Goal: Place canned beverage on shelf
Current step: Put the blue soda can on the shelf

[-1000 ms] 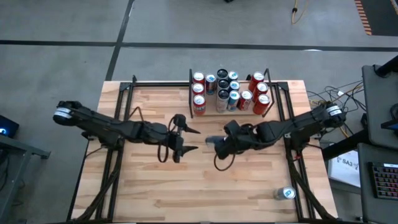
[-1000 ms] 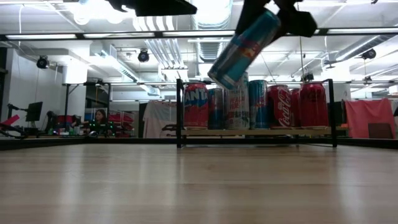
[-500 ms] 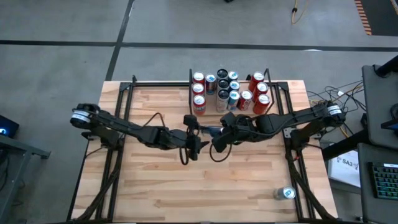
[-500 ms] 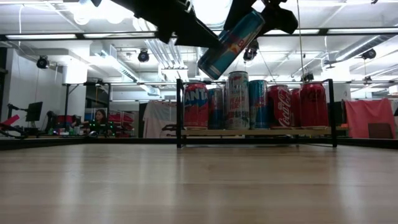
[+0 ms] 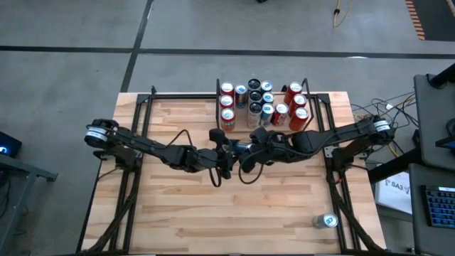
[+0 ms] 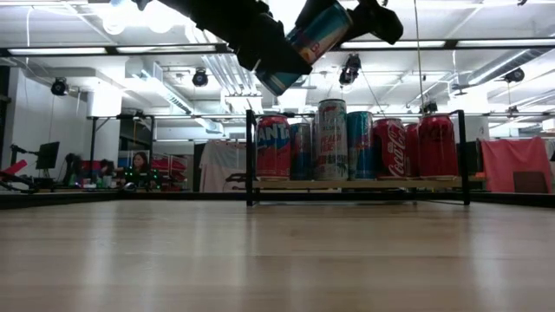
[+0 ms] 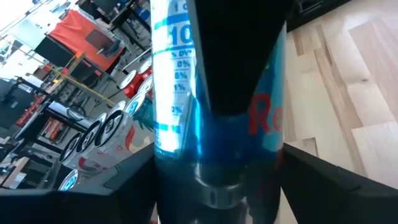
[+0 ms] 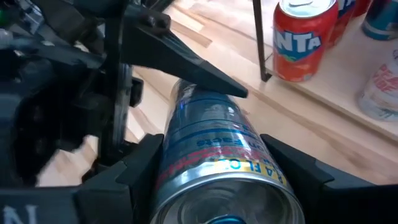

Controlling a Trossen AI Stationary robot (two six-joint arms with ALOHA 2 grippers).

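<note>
Left end effector is around one end of blue can, not yet closed on it, up above table in front of shelf.

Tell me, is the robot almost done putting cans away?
Many cans already stand on the shelf. A blue can is up in the air, between the right gripper fingers, with the left gripper around its other end. It isn't shelved yet. Another can waits on the table.

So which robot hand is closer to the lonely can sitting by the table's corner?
The right one. The right gripper is mid-table holding the blue can, on the same side as the lone can. The left gripper meets it there, slightly farther away.
</note>
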